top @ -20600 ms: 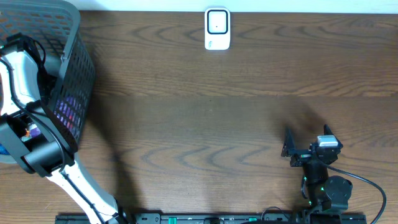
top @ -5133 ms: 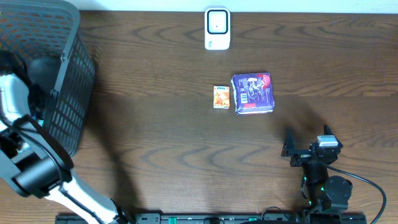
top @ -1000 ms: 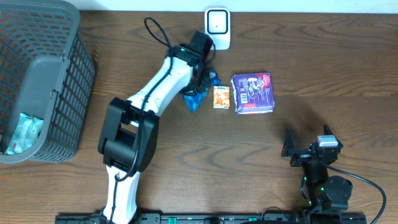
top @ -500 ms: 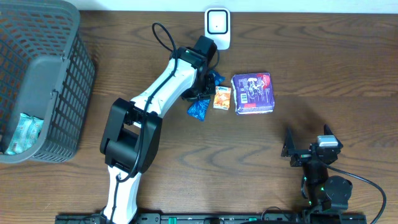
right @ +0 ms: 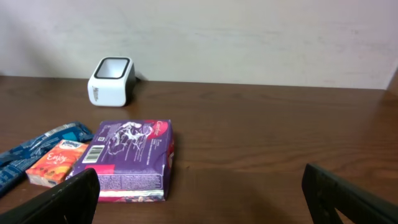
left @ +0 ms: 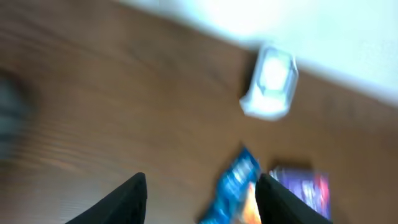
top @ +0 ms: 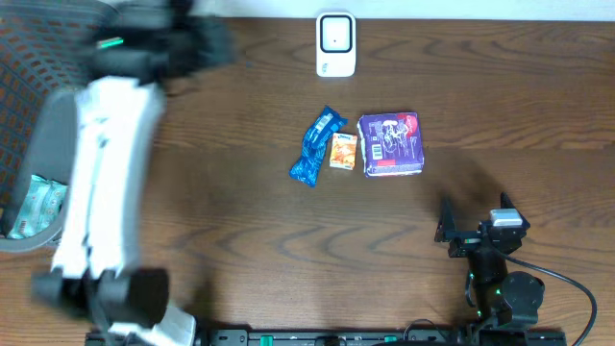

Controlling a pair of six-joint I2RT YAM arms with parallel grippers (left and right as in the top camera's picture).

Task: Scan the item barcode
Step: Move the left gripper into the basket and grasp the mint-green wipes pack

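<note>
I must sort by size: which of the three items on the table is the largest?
The purple box, rightmost in the row; the orange box and blue packet are clearly smaller.

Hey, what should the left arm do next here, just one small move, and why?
Probably bring the left end effector into the basket for the pale packet: its fingers stand apart with nothing between them, and the blue packet, orange box and purple box already lie on the table near the scanner.

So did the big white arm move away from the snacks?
Yes. The left arm swung left, from beside the white scanner toward the basket, leaving the blue packet behind.
</note>
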